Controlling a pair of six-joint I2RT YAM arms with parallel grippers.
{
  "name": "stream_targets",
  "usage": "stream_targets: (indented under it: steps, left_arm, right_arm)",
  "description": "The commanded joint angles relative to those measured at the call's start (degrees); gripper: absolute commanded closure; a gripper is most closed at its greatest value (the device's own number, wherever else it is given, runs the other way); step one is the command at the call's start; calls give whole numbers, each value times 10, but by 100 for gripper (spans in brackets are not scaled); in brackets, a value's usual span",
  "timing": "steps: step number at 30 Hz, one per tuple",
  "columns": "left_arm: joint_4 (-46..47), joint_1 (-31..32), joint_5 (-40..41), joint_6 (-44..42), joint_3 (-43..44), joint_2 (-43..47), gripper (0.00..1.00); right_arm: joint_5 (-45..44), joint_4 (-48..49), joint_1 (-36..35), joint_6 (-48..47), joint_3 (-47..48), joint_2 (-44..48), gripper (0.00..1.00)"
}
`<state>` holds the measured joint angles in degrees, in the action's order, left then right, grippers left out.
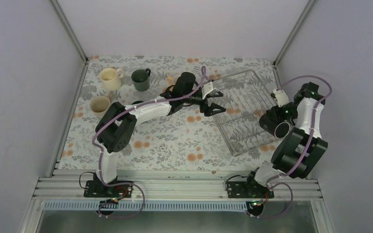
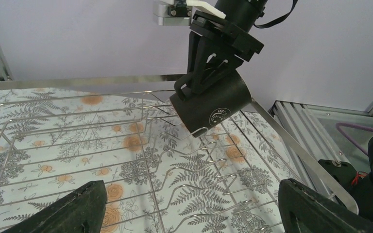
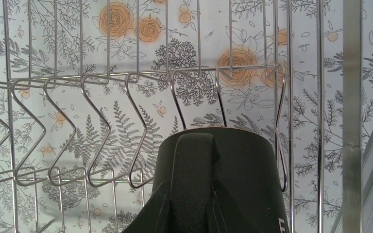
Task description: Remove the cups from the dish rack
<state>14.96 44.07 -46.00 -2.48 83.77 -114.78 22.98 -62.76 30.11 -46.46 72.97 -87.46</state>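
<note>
The right gripper (image 2: 205, 77) was clamped on a black cup (image 2: 211, 104), which hung tilted just above the dish rack (image 2: 102, 80) near its right rim. The left gripper (image 1: 212, 108) was wide open and empty at the rack's left edge. A cream cup (image 1: 110, 77) and a green cup (image 1: 140, 80) stood on the desk (image 1: 175, 141), well apart from the rack. Doing this step well probably meant raising the black cup clear of the prongs and rim before swinging it aside, then setting it down upright.

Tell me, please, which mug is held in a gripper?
The black mug with the white mark, clamped in the right gripper; the others stand on the table.
</note>
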Motion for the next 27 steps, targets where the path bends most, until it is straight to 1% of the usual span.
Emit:
stream_targets:
  steps: [1,6,13,18,22,24,27]
  left_arm:
    - [20,6,-20,-9,18,4,13]
    - [12,8,-17,-20,22,-3,13]
    - [-13,27,-3,-51,40,-8,13]
    - [-15,32,-6,-45,47,-15,13]
    - [-13,32,-3,-48,39,-7,13]
    - [-3,32,1,-47,32,-2,12]
    - [29,33,-5,-21,21,6,11]
  right_arm:
    - [10,43,6,-26,14,-16,96]
    - [5,23,4,-36,66,-43,96]
    - [-23,-12,-8,-38,165,-43,96]
    - [-65,-30,-34,-41,178,-47,96]
    - [-75,-37,-40,-39,193,-16,96]
    - [-53,-56,-40,-39,218,7,96]
    - [34,-107,-40,-47,263,38,96]
